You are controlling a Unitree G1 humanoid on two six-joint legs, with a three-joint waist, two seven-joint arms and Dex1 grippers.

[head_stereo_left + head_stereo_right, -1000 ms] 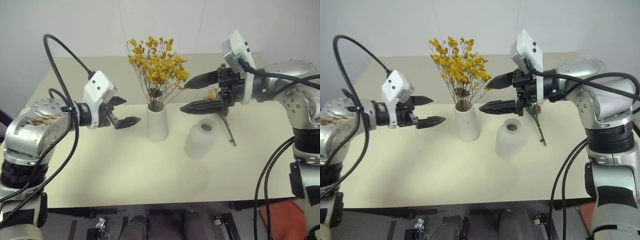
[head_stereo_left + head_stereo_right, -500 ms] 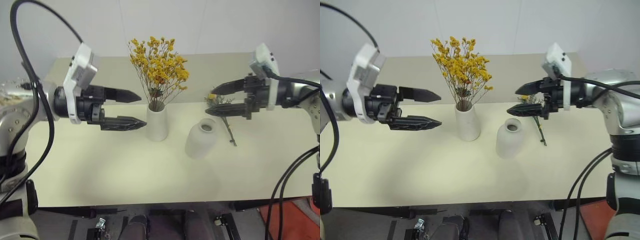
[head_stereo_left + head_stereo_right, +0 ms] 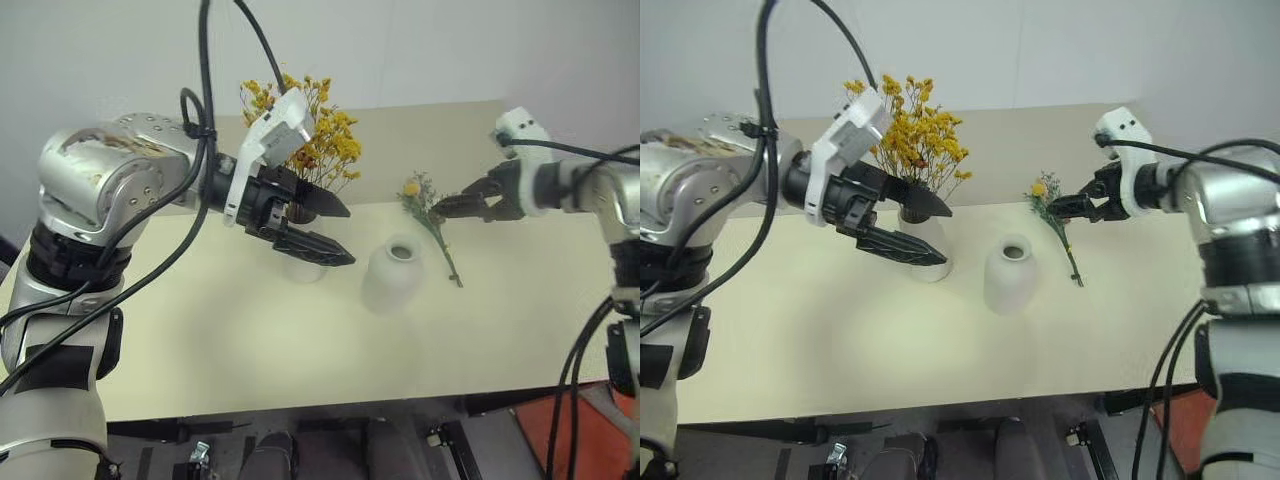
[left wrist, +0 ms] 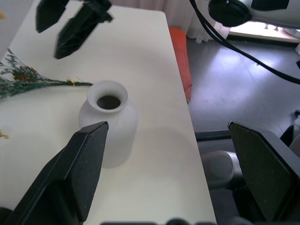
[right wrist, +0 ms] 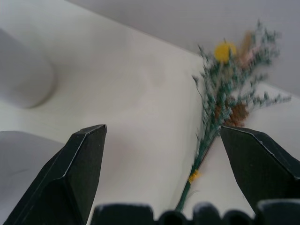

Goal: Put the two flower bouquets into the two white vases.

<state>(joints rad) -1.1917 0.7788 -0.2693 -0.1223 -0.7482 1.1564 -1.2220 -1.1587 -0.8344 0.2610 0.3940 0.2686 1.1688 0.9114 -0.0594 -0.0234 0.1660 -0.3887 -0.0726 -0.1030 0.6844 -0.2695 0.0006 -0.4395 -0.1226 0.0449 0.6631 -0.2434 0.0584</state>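
Note:
The bushy yellow bouquet (image 3: 325, 145) stands in the tall white vase (image 3: 931, 268), which is mostly hidden behind my left gripper (image 3: 347, 236). That gripper is open with nothing between its fingers, and it points across toward the squat white vase (image 3: 392, 275), whose narrow mouth also faces the left wrist view (image 4: 108, 122). The green bouquet with the round yellow bloom (image 3: 430, 215) lies flat on the table just right of the squat vase. My right gripper (image 3: 447, 207) hovers open over the green bouquet (image 5: 220, 93), apart from it.
The cream table (image 3: 250, 340) has bare room in front of both vases. Its front edge drops to a grey floor with an orange-red object (image 4: 180, 51) on it. A white wall stands behind the table.
My left gripper has swung to the right and now sits in front of the tall vase. My right gripper has moved right and down, close to the lying green bouquet. Both stay open.

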